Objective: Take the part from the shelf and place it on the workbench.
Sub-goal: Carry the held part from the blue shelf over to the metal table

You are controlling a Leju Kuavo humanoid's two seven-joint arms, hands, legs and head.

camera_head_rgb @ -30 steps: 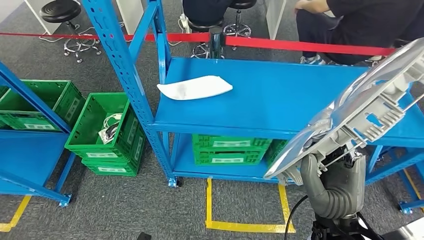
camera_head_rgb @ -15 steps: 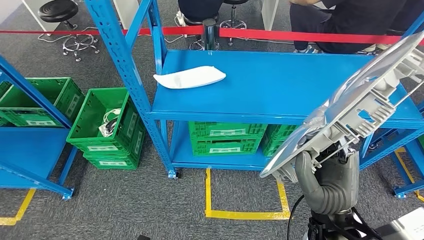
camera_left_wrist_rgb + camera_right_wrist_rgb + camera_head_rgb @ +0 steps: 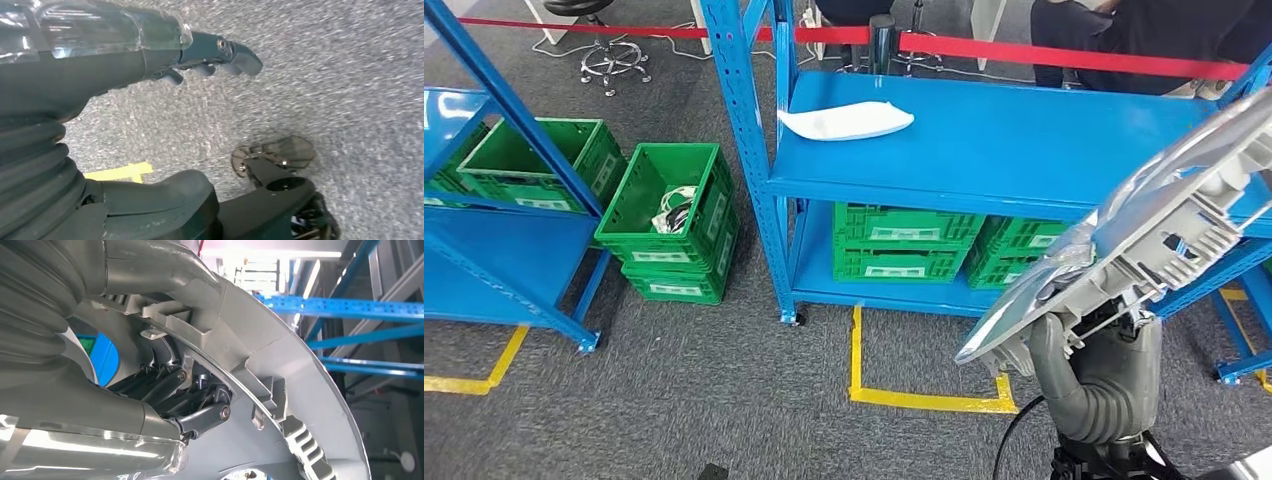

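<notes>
Right hand (image 3: 1092, 345) closed around the lower end of the grey plastic part (image 3: 1164, 225), fingers (image 3: 200, 412) hooked in among its ribs and clips, as seen from the right wrist. Part already off the shelf and carried in the air, well clear of the blue shelf (image 3: 1024, 150), in front of its front right corner. Long axis slanting up and away from the hand toward the right, the far end rising past the shelf's front edge, ribbed back side turned to the head camera. Grip low on one end, so most of the length overhanging beyond the fingers; likely to swing or catch on the upright (image 3: 744, 130) during any turn.

Left hand (image 3: 210, 55) hanging low over the grey carpet floor (image 3: 350, 75), holding nothing, fingers loosely extended; how wide apart, hard to tell. Right arm therefore the only one engaged with the part.

On the shelf's top board, near its back left corner, a white curved piece (image 3: 846, 120) lying flat. Green crates (image 3: 904, 245) on the lower level, another green crate (image 3: 674, 215) stacked on the floor beside the upright, with cables inside. Red barrier tape (image 3: 1064, 58) behind the shelf, a seated person (image 3: 1144, 35) beyond it.

Judged stage: pick done, transport under way; no workbench among these pictures, so turning toward it still to come
</notes>
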